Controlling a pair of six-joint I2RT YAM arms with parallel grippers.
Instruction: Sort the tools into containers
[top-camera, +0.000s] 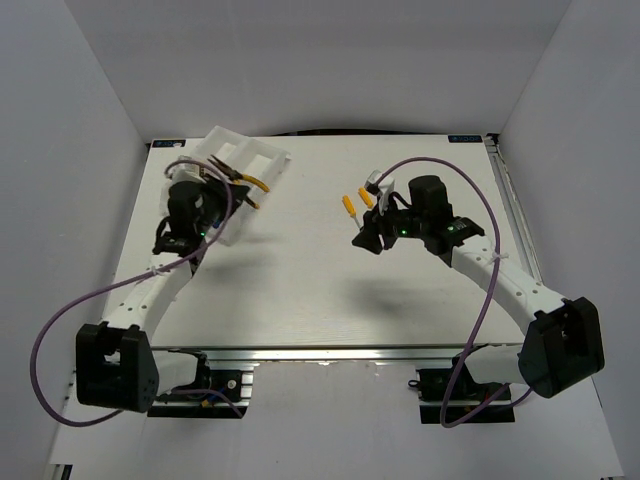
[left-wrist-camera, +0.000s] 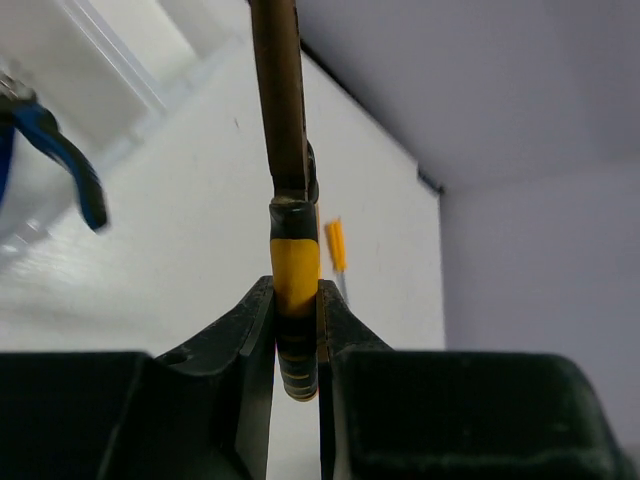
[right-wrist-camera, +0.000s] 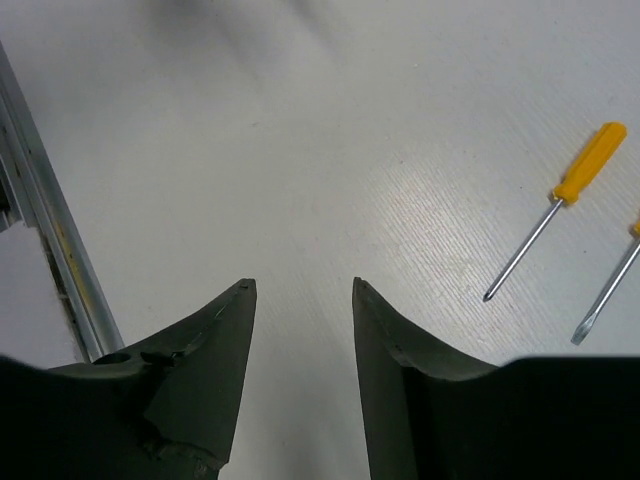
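The white divided tray (top-camera: 262, 155) sits at the back left of the table. My left gripper (top-camera: 222, 188) is over its near side, shut on one handle of the yellow-black pliers (top-camera: 246, 183). In the left wrist view the fingers (left-wrist-camera: 250, 330) clamp the yellow-and-black handle (left-wrist-camera: 295, 255), which stands upright. Blue-handled pliers (left-wrist-camera: 62, 160) lie in the tray (left-wrist-camera: 130, 75). Two orange-yellow screwdrivers (top-camera: 348, 207) (top-camera: 367, 198) lie on the table at centre right. My right gripper (top-camera: 367, 238) is just near of them, open and empty (right-wrist-camera: 303, 288). The screwdrivers (right-wrist-camera: 560, 210) (right-wrist-camera: 608, 295) lie just beyond it.
A metal rail (right-wrist-camera: 45, 235) runs along the table edge at the left of the right wrist view. White walls enclose the table on three sides. One screwdriver (left-wrist-camera: 337, 245) shows beyond the held pliers in the left wrist view.
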